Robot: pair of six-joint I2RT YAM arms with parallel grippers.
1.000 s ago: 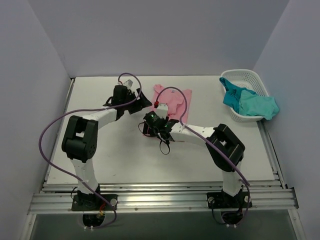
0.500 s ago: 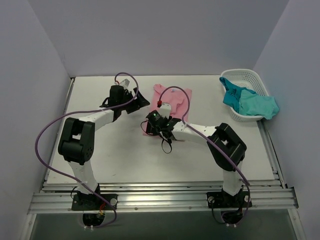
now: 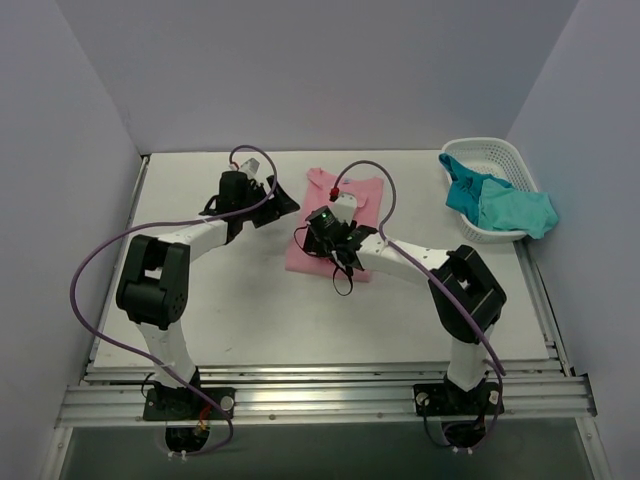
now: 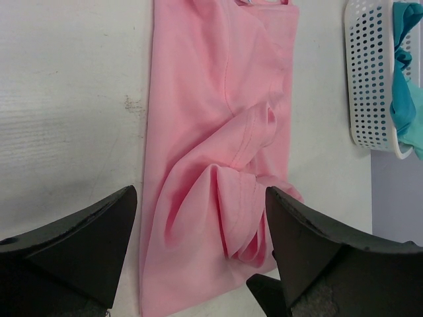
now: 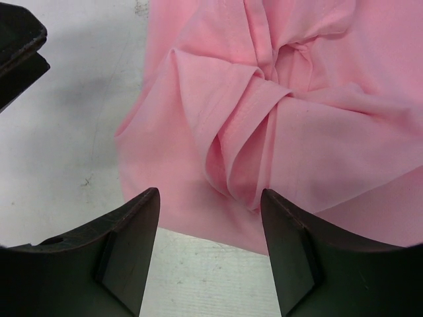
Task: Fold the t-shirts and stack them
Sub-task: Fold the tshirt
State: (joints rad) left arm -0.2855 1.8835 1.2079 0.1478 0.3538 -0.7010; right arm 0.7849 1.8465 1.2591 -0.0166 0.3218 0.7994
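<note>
A plain light pink fabric t-shirt (image 3: 368, 192) is lying partly folded on the white table (image 3: 220, 300), in the middle of its far half. Its long sides are running from the far edge towards the near one. The cloth is lying fairly flat at the far end, while towards the near end it is bunching into soft ridges and a rolled fold (image 5: 244, 152).

The left gripper (image 3: 285, 205) is hanging over the bare table just left of the shirt with its black jaws standing wide apart and closing on nothing. From the left wrist view the gripper (image 4: 199, 193) is framing the crumpled part of the pink cloth (image 4: 211, 119).

The right gripper (image 3: 318, 240) is hovering over the near end of the shirt, its jaws also parted and gripping nothing. In its own wrist view the gripper (image 5: 210, 195) is framing the bunched fold; I cannot tell whether its tips are touching the cloth.

A white plastic lattice basket (image 3: 500, 150) is sitting at the table's far right corner. A teal shirt (image 3: 465, 190) is lying in it, and a turquoise shirt (image 3: 515, 212) is spilling over its near rim.
</note>
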